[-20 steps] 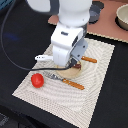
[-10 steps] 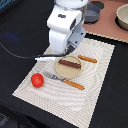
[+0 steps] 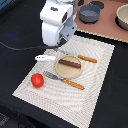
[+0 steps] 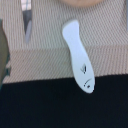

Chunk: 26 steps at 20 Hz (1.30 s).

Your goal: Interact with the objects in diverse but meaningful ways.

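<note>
A beige plate (image 3: pixel 70 70) is seen on a striped placemat (image 3: pixel 95 80) laid over the dark worktop (image 3: pixel 15 65), and one brown sausage stick (image 3: pixel 69 64) lies across the plate. A knife with an orange handle (image 3: pixel 87 59) is placed just beyond the plate, and a fork with an orange handle (image 3: pixel 64 80) lies along its near side. The red tomato (image 3: pixel 37 79) rests on the placemat at the exterior view's left. The white fish shape (image 3: pixel 45 58) lies at the placemat's edge, half on the dark worktop, as is confirmed in the wrist view (image 4: pixel 79 62). On the brown board behind, a grey two-handled pot (image 3: pixel 91 13) and a beige bowl (image 3: pixel 122 17) are set; their contents cannot be made out. The arm (image 3: pixel 56 22) is held above the fish; its gripper is open.
</note>
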{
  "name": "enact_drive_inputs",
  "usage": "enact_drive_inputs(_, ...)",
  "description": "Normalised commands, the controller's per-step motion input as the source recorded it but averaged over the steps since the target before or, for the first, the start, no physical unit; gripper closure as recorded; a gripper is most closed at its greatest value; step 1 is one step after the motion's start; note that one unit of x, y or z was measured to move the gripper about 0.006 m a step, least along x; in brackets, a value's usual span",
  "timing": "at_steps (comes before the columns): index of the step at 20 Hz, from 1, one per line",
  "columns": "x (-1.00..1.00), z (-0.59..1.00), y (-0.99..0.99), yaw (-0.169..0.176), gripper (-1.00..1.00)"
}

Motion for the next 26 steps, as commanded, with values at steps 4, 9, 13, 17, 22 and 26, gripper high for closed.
enact_drive_inputs(4,-0.74,-0.3,-0.13,0.0,-1.0)
enact_drive_inputs(9,-0.72,-0.3,-0.21,0.013,-1.0)
enact_drive_inputs(13,-0.66,-0.36,-0.27,0.052,-1.0)
enact_drive_inputs(17,-0.65,-0.38,-0.29,0.063,-1.0)
enact_drive_inputs(22,-0.6,-0.43,-0.22,0.109,-1.0)
enact_drive_inputs(26,-0.47,-0.35,-0.21,0.099,-1.0)
